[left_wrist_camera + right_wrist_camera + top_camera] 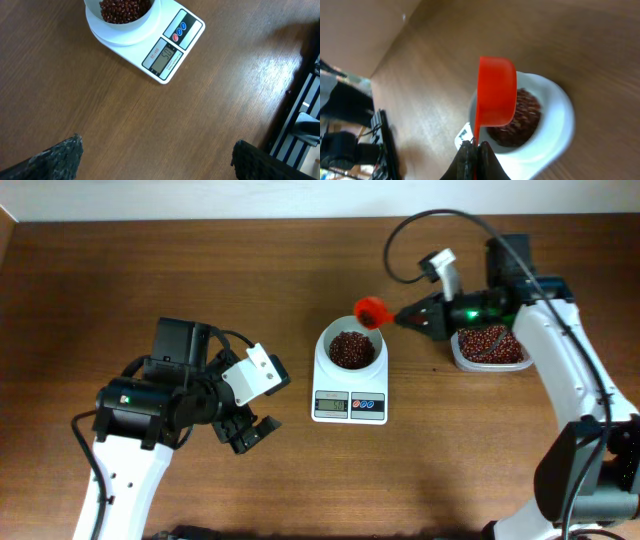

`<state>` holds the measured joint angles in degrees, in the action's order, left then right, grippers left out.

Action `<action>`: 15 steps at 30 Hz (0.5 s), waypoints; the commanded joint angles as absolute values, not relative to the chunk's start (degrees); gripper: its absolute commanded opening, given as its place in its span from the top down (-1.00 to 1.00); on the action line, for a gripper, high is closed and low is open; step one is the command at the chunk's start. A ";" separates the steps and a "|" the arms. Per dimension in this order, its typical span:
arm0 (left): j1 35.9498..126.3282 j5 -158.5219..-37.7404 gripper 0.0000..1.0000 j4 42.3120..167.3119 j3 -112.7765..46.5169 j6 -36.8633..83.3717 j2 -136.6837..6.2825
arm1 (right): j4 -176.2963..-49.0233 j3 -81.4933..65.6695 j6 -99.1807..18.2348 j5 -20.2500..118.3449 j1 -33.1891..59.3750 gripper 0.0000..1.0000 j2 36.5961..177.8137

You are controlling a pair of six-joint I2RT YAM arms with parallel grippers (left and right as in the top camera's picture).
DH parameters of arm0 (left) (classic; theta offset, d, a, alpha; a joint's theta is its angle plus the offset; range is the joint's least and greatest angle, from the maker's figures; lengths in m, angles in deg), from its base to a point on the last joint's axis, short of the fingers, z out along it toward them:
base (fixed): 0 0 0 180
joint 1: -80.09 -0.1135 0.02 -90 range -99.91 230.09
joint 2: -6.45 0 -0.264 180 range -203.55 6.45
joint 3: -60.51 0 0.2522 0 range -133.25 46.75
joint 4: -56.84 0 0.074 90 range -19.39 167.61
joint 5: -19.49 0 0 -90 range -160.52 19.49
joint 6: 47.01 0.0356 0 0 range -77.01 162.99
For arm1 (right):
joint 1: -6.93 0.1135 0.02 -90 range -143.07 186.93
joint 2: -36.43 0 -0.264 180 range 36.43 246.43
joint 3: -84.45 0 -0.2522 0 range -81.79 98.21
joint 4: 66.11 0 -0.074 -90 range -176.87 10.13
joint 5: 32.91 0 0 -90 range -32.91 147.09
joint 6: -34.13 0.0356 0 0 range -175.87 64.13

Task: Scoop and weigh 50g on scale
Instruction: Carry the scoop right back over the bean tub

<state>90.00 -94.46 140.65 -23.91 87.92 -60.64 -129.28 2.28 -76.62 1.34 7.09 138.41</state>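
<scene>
Here the right tool (473, 146) holds the scoop (496, 90) over the bowl's (325, 345) rim.

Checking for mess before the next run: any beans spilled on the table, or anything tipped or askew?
One loose bean stands out. The beans lie mostly inside the white bowl on the scale, in the red scoop and in the clear tub; one shows loose on the table, between the scale and the tub. The right pincer holds the red scoop over the bowl's rim.

Bare table (200, 270) lies left of the scale (349, 407); the red scoop (371, 310) hangs over the bowl (326, 340) at its far rim.
</scene>
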 commanded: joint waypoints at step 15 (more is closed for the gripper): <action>90.18 -94.70 -0.98 140.73 -23.62 87.24 -60.47 | -139.69 1.91 -78.55 17.54 -21.01 0.92 136.92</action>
